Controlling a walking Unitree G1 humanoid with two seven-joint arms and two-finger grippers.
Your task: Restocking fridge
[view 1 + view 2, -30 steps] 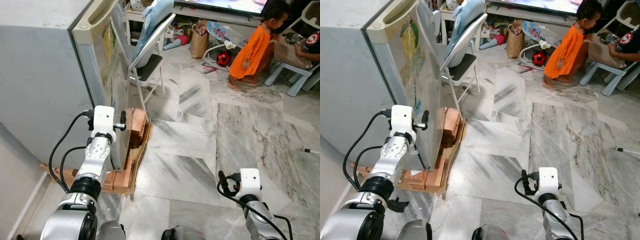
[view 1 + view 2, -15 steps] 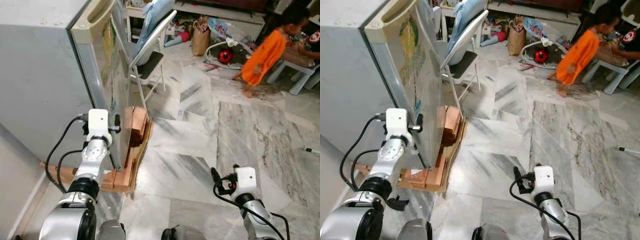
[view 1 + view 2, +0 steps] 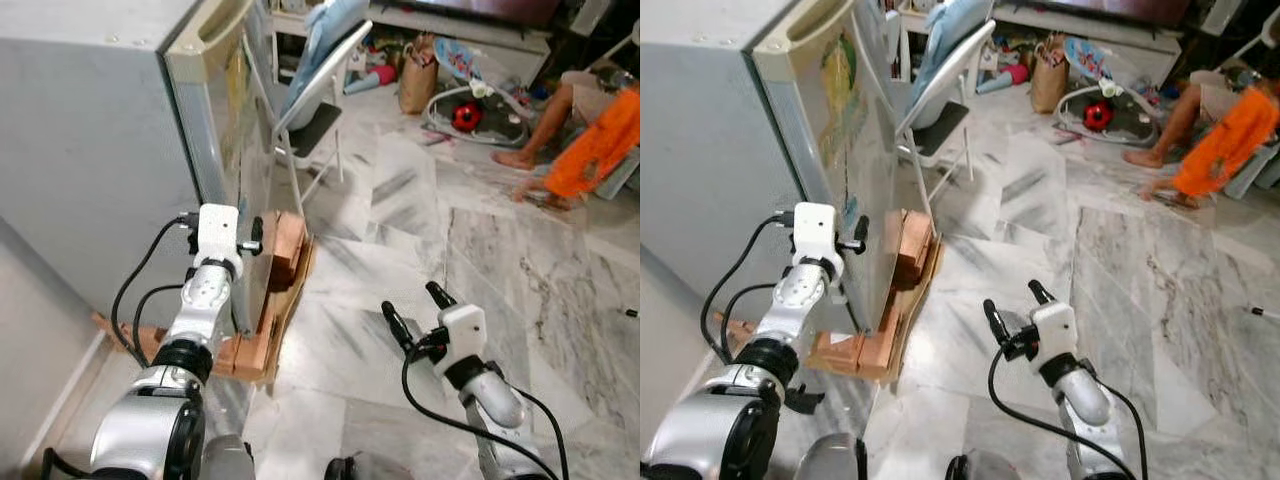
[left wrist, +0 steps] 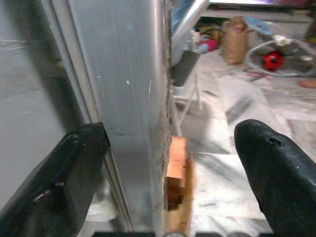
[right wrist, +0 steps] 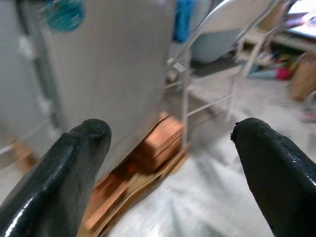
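Fridge door: heavy, rigid, slick metal; grip free edge. Left end effector wide, straddling edge; right end effector wide, empty.

Left gripper held forward on a bent silver arm, black fingers spread wide. Right gripper low, angled left, fingers parted.

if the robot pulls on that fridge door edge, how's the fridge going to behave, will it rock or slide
The fridge looks tall and bulky, so probably heavy and unlikely to slide. It stands on stacked bricks and boards, so a hard tug might rock it. The left gripper straddles the door's smooth metal edge, where the fingers could slip.
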